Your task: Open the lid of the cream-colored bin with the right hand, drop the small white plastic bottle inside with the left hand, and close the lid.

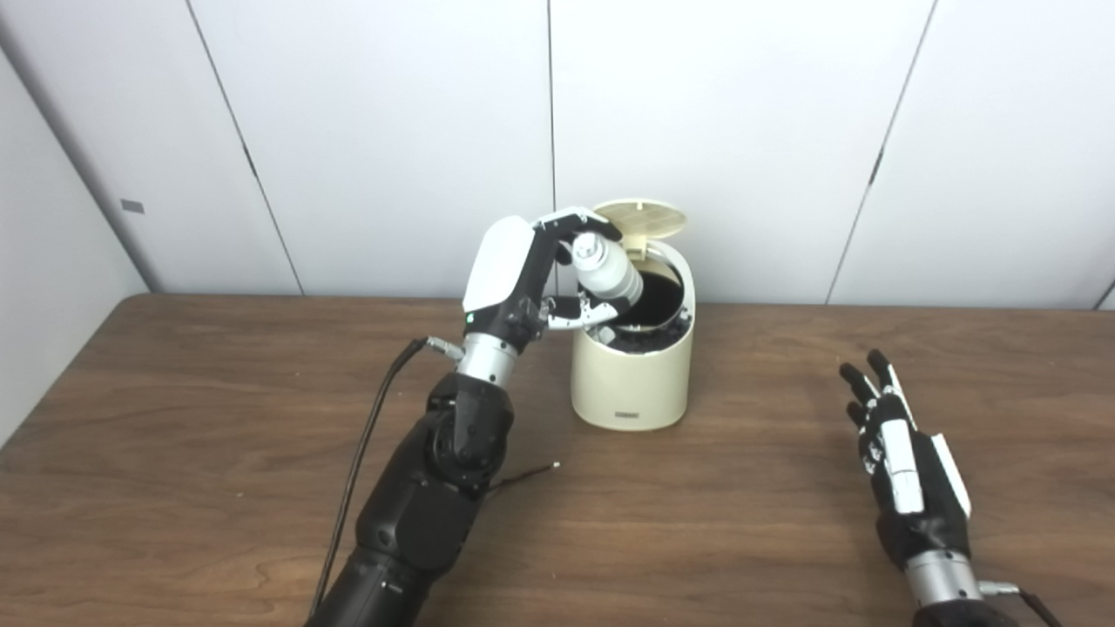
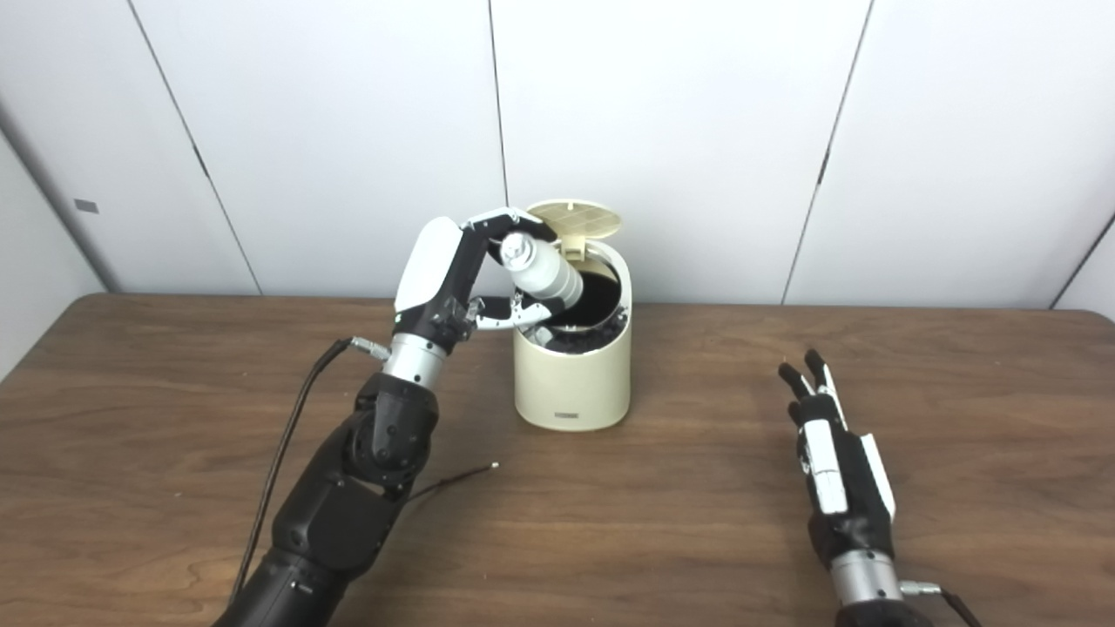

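The cream-colored bin [image 1: 631, 379] stands at the back middle of the table, its round lid [image 1: 640, 218] flipped up at the rear. My left hand [image 1: 531, 274] is shut on the small white plastic bottle [image 1: 607, 270], holding it tilted at the bin's left rim with its lower end over the dark opening. My right hand [image 1: 902, 457] is open and empty, fingers straight, low over the table at the right, well apart from the bin. The same scene shows in the right eye view: bin [image 2: 572, 383], bottle [image 2: 542, 270], right hand [image 2: 832, 461].
The brown wooden table [image 1: 218, 453] runs to a white panelled wall close behind the bin. A black cable [image 1: 366, 453] hangs from my left wrist and trails over the table beside the forearm.
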{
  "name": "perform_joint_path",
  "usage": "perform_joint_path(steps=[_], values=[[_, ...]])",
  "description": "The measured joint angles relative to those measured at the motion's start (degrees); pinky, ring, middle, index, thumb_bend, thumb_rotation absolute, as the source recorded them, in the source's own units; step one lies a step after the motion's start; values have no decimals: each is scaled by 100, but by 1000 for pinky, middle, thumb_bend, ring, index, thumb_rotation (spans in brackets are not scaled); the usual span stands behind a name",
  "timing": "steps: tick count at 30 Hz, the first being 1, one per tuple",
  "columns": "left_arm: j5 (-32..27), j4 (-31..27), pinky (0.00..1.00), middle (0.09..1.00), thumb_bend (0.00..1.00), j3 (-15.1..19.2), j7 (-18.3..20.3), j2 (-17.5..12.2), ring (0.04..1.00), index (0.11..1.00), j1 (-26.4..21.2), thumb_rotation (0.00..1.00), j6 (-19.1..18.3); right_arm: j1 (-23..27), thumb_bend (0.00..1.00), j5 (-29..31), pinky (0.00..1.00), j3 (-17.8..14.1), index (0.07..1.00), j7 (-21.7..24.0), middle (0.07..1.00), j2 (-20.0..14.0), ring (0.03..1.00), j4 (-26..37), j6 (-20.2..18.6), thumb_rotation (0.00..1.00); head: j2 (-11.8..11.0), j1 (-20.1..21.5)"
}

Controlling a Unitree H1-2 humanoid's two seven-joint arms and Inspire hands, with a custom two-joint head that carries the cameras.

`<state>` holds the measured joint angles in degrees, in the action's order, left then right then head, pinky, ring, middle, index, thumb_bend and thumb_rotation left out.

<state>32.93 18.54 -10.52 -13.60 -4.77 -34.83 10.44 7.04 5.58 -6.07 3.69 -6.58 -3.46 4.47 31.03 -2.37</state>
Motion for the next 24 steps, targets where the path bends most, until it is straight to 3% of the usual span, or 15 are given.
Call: perform_joint_path(steps=[9, 14, 15, 16, 19, 24], values=[[9, 0, 560, 677, 907, -18, 47, -9, 630, 654, -1, 0, -13, 40, 674, -24, 1000, 10, 1000, 0, 934, -33, 1000, -61, 5, 936, 0, 0], [9, 0, 521, 643, 884, -18, 48, -10, 585, 621, -1, 0, -21, 41, 684, -30, 1000, 10, 1000, -1, 933, -43, 1000, -62, 5, 940, 0, 0], [5, 0, 483, 588, 697, -15, 33, -10, 507, 555, -1, 0, -5, 42, 684, -28, 1000, 10, 1000, -1, 932, -44, 1000, -64, 6, 936, 17, 17], [0, 1, 436, 552, 581, -11, 17, -10, 456, 509, -1, 0, 25, 43, 685, -23, 1000, 9, 1000, -1, 931, -45, 1000, -66, 7, 934, 18, 18], [-32, 1, 371, 527, 489, 1, -11, -11, 436, 466, -1, 0, 214, 47, 687, -17, 1000, 8, 1000, 0, 932, -50, 1000, -72, 7, 929, 18, 9], [-59, 3, 347, 521, 475, 35, -111, -9, 434, 452, 1, 0, 471, 48, 680, -11, 1000, 8, 1000, 0, 932, -52, 1000, -74, 8, 938, 26, 0]])
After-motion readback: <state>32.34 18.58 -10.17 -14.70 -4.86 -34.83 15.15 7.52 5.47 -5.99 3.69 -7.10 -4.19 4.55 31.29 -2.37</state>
